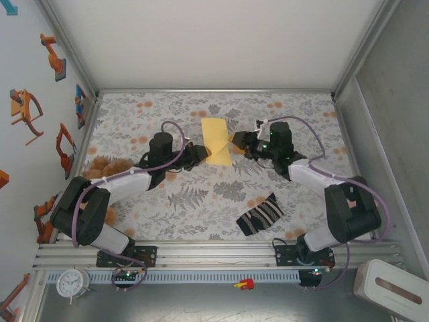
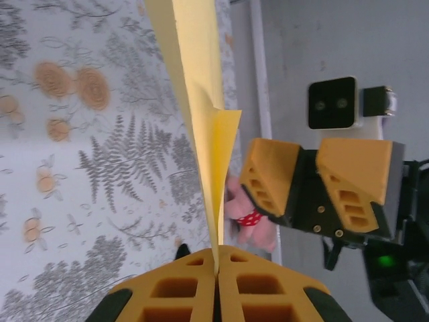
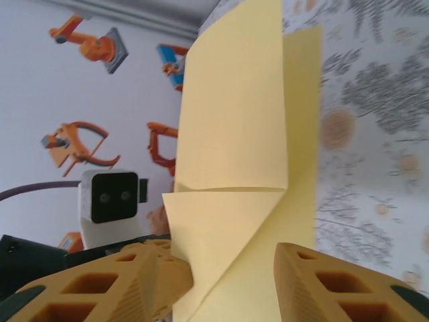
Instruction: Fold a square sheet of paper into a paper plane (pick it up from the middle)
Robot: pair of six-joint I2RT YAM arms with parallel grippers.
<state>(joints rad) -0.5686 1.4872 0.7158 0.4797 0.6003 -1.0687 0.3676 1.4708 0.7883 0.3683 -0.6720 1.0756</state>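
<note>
Mid-table's jammed: my left gripper (image 1: 202, 155) and right gripper (image 1: 236, 140) face off across the folded paper (image 1: 216, 134). A striped sock (image 1: 261, 215) blocks front-right. There's passing room along the back of the table (image 1: 154, 107).

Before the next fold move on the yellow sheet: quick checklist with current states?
1. Left gripper shut on the square sheet of paper: ok, edge pinched between its pads.
2. Right gripper open: ok, jaws apart, sheet passing between them.
3. Right fingers clear of the sheet: cannot tell.
4. Folding finished: not ok, partly folded, one flap creased across.
5. Striped sock apart from the sheet: ok, lying near the right arm's base.
</note>
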